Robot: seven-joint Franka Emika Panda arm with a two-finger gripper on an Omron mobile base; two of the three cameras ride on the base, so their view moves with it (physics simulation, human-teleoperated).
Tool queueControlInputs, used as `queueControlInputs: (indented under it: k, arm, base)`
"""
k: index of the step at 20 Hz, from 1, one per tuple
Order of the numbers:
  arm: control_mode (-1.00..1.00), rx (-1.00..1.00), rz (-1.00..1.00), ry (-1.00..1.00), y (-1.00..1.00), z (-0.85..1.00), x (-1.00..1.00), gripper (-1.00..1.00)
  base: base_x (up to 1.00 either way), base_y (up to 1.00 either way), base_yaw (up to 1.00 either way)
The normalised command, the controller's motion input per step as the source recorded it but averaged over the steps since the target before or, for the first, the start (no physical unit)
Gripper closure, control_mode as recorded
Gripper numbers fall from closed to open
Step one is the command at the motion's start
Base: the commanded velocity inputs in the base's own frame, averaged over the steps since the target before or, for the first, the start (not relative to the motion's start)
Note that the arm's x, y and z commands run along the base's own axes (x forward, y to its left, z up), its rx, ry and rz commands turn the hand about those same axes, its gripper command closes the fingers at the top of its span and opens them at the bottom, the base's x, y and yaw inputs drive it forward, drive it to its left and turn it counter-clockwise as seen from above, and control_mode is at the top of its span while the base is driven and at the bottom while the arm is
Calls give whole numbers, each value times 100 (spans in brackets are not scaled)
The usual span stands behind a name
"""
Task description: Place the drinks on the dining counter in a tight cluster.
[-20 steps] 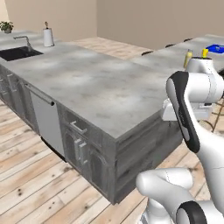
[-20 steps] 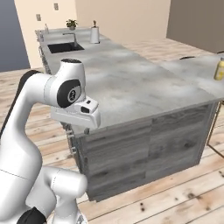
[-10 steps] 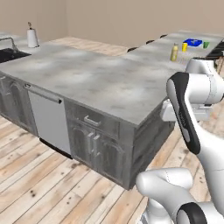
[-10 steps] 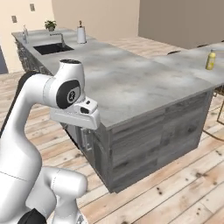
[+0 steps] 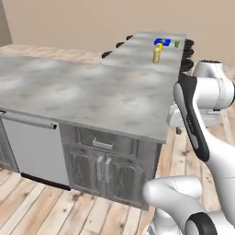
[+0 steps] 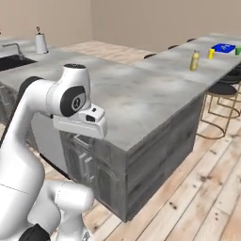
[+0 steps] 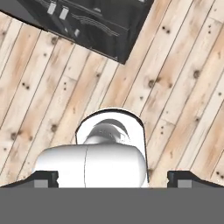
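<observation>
The grey marbled top over grey cabinet drawers fills the left. Further right, 1 slim yellow bottle with a pale cap stands upright on the long light-grey dining counter. The gripper, jaws spread wide, holds nothing above the wooden plank floor.

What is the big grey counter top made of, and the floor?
The counter top looks like polished grey marble or stone, with its cloudy light and dark patches, though it may be an imitation. The floor looks like pale wooden planks, with visible knots and seams.
</observation>
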Motion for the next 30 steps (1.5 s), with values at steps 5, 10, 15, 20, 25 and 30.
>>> queueControlInputs:
  k: [5,10,15,20,25,30]
  arm:
    - [100,0,0,0,0,0,0,-100]
    - [100,0,0,0,0,0,0,-100]
    - [100,0,0,0,0,0,0,-100]
    - [100,0,0,0,0,0,0,-100]
    - [100,0,0,0,0,0,0,-100]
    - [100,0,0,0,0,0,0,-100]
  base:
    - [49,100,-48]
    - [16,100,-36]
    - [-23,100,-22]
    - [-33,100,-18]
    - [-26,100,-17]
    - [-19,100,-13]
